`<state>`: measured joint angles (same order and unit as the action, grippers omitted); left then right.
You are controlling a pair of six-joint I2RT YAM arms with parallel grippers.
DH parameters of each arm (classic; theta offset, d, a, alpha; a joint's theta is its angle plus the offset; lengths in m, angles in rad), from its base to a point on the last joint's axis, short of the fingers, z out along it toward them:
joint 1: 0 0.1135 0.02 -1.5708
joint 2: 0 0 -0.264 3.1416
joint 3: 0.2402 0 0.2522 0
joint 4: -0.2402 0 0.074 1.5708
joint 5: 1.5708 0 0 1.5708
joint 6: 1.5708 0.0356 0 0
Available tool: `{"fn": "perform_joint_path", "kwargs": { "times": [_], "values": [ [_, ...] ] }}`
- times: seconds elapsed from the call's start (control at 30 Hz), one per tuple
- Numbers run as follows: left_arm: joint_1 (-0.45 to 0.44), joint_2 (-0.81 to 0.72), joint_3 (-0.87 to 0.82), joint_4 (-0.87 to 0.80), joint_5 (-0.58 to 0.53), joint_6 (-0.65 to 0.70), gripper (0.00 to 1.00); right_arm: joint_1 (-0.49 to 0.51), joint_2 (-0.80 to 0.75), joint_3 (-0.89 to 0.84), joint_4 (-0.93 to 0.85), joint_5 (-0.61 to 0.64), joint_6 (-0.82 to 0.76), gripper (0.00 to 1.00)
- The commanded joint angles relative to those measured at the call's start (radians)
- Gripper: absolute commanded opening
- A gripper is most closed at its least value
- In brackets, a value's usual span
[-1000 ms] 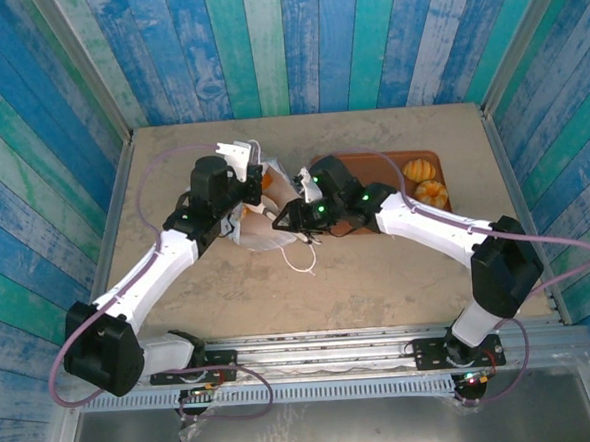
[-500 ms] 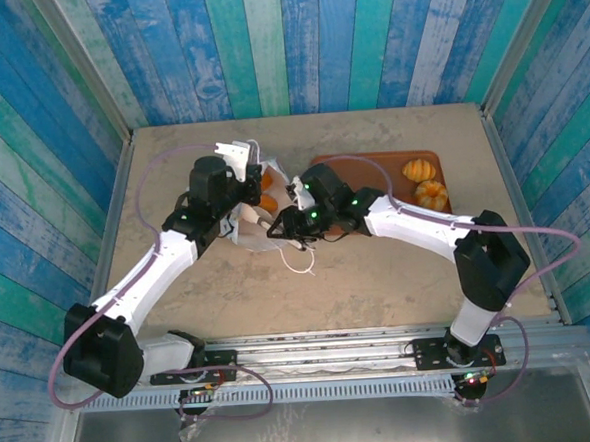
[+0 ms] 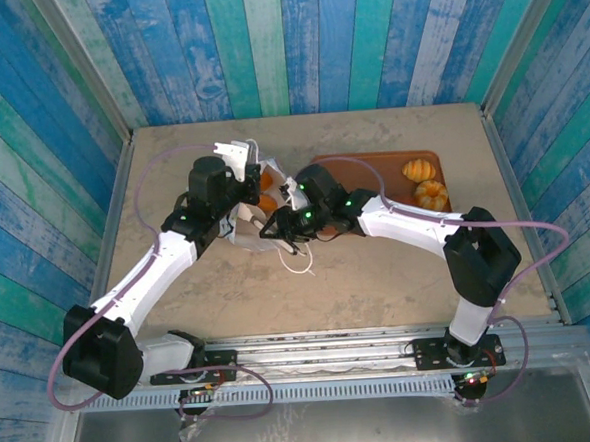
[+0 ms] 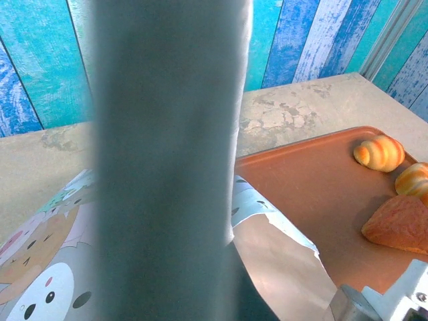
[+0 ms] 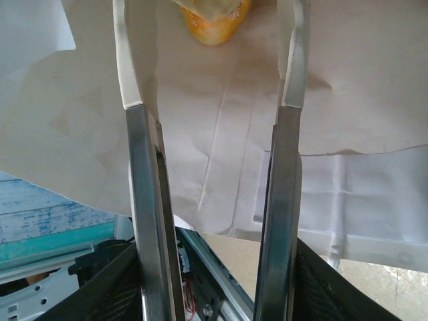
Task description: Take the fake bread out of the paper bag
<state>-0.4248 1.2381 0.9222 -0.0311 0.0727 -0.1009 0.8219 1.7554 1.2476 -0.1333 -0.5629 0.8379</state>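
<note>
Seen from above, a white paper bag with printed sides (image 3: 248, 232) lies on its side on the tan bench (image 3: 398, 265). It sits left of centre toward the far edge, and one white cord handle (image 3: 299, 261) loops out toward the near edge. The left gripper (image 3: 245, 182) sits at the bag's far rim with its jaws pressed together; whether paper is caught between them I cannot tell. The right gripper (image 3: 273, 222) reaches into the bag's mouth from the right. A glossy orange plastic loaf (image 3: 267, 201) shows inside that mouth, between the two grippers. Just beside the bag, a flat brown tray (image 3: 367, 166) lies along the bench's far edge, with golden plastic buns (image 3: 419, 169) grouped at its right end. In the left wrist view, a broad blurred grey band (image 4: 167, 160) runs from top to bottom close to the lens, and I cannot tell what it is. To its left is the paper bag (image 4: 47, 261), printed with cartoon animal faces, and to its right the bag's plain paper meets the tray (image 4: 307, 187). On the tray lie a ridged golden bun (image 4: 379, 152), a second bun (image 4: 414, 179) cut by the frame edge, and a reddish-tan wedge-shaped piece (image 4: 401, 226). In the right wrist view, the right gripper (image 5: 210, 67) is inside the paper bag (image 5: 361, 87), over creased white paper. Its fingers (image 5: 130, 73) are partly open with nothing between them. The orange loaf (image 5: 214, 20) lies just ahead of the tips, apart from both.
</note>
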Motion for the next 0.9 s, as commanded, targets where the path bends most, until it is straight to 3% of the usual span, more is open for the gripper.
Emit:
{"fn": "perform_joint_path", "kwargs": {
  "times": [0.0, 0.5, 0.87],
  "values": [
    [-0.001, -0.057, 0.000, 0.025, -0.002, -0.003, 0.00, 0.008, 0.004, 0.027, 0.040, -0.027, 0.003, 0.52],
    [0.000, -0.055, 0.012, 0.023, 0.002, -0.004, 0.00, 0.009, 0.042, 0.065, -0.030, -0.008, -0.015, 0.50],
    [0.000, -0.055, 0.010, 0.028, -0.069, -0.031, 0.00, 0.008, -0.031, 0.084, -0.191, 0.111, -0.111, 0.33]
  ]
}}
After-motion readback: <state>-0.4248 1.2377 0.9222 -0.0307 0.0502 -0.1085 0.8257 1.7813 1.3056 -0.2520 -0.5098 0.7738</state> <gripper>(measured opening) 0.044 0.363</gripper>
